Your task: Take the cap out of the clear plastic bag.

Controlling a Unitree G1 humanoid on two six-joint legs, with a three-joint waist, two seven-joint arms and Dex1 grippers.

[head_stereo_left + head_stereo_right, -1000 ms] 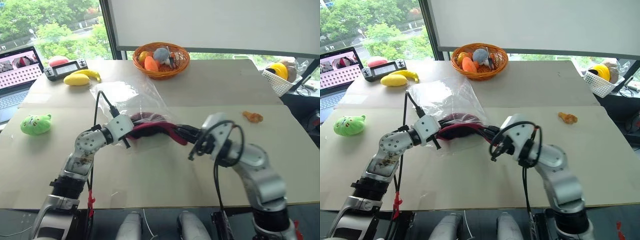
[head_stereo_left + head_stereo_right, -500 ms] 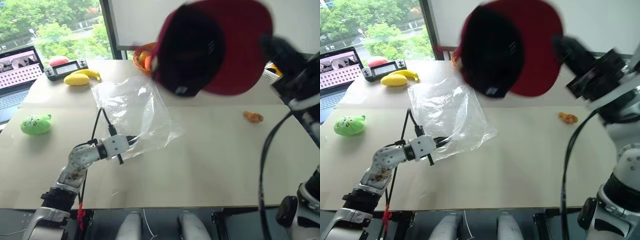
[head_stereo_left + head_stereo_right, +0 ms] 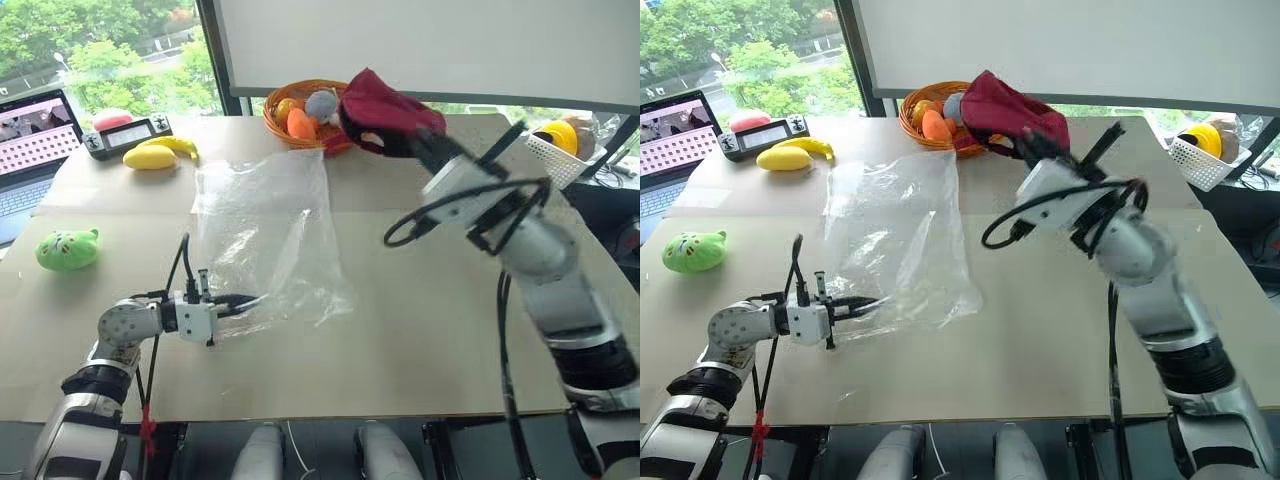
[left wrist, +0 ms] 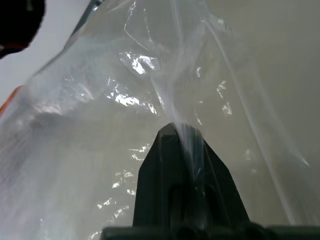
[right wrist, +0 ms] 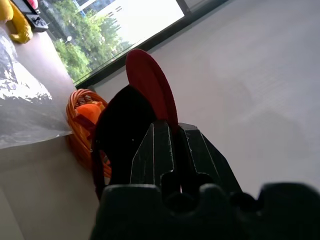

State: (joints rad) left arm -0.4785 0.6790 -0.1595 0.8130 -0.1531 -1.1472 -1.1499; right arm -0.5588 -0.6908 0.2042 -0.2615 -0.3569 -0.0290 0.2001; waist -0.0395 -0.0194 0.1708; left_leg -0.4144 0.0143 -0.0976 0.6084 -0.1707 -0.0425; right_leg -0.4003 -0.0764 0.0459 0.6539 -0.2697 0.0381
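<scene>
The maroon cap (image 3: 385, 108) hangs in the air over the back of the table, just in front of the wicker basket, with my right gripper (image 3: 418, 148) shut on its fabric. In the right wrist view the two fingers (image 5: 155, 150) pinch the cap (image 5: 148, 85) between them. The clear plastic bag (image 3: 265, 230) lies empty and crumpled on the table's left half. My left gripper (image 3: 250, 300) is shut on the bag's near edge, low over the table. The left wrist view shows the film of the bag (image 4: 100, 125) caught at the closed fingertips (image 4: 167, 145).
A wicker basket (image 3: 308, 144) of toys stands at the back, partly behind the cap. A green plush toy (image 3: 68, 250), a banana (image 3: 160, 155), a controller (image 3: 130, 135) and a laptop (image 3: 30, 130) sit at the left. A white basket (image 3: 555, 160) stands at the right edge.
The cap has come out of the bag: my right gripper swung it up high, then back toward the basket. My left gripper drew the bag's edge nearer and leftward, and the bag now lies empty.
</scene>
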